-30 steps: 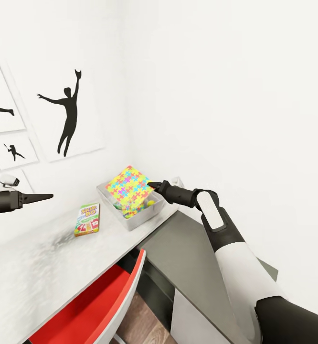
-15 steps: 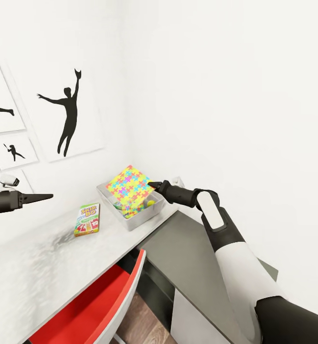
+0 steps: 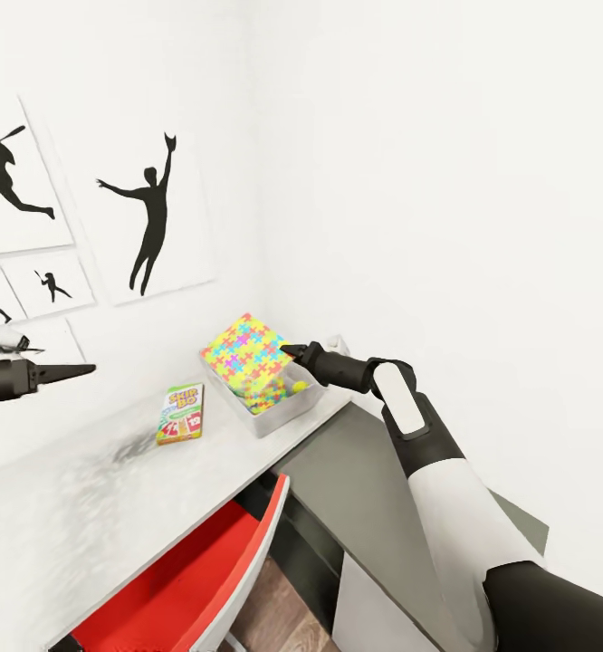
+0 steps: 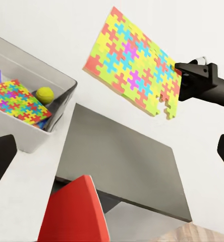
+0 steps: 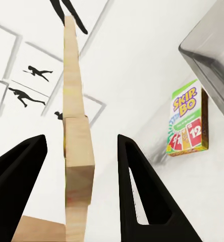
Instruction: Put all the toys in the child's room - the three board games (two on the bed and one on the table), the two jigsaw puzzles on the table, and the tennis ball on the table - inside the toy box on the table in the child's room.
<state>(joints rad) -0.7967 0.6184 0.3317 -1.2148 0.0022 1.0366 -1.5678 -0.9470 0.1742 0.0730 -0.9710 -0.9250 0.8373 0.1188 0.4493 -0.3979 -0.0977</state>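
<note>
The right tool (image 3: pixel 285 349) is clamped on the edge of a thin square jigsaw puzzle sheet of yellow, green, pink, blue and orange interlocking pieces (image 3: pixel 245 350), holding it tilted in the air over the wide shallow pale grey toy box (image 3: pixel 279 418). In the left wrist view the same sheet (image 4: pixel 134 63) hangs clear of the box (image 4: pixel 56 108), pinched at one edge by the dark right tool (image 4: pixel 178 72). In the right wrist view the sheet appears edge-on as a pale wood-coloured strip (image 5: pixel 75 141) between the two dark fingers (image 5: pixel 137 186).

Inside the toy box lie a second multicoloured puzzle sheet (image 4: pixel 17 101), flat on the bottom, and a yellow-green tennis ball (image 4: pixel 44 95) just beside it. A sliver of another printed item shows at the box's edge, too little to tell what it is.

A small flat green board game box with "Skip-Bo" printed on its cover (image 3: pixel 181 413) lies on the long pale grey bench (image 3: pixel 84 507), near the toy box but apart from it. The toy box stands at the bench's far end, in the corner of the white walls, beside the lower dark grey bench top (image 3: pixel 401 516).

The left tool (image 3: pixel 80 369) hovers over the pale bench, well apart from the toys; its fingers are wide apart with nothing between them, so it is open and empty.

A red chair with a pale rim (image 3: pixel 188 580) is tucked under the bench. Black silhouette prints of baseball players (image 3: pixel 152 213) hang on the wall.
</note>
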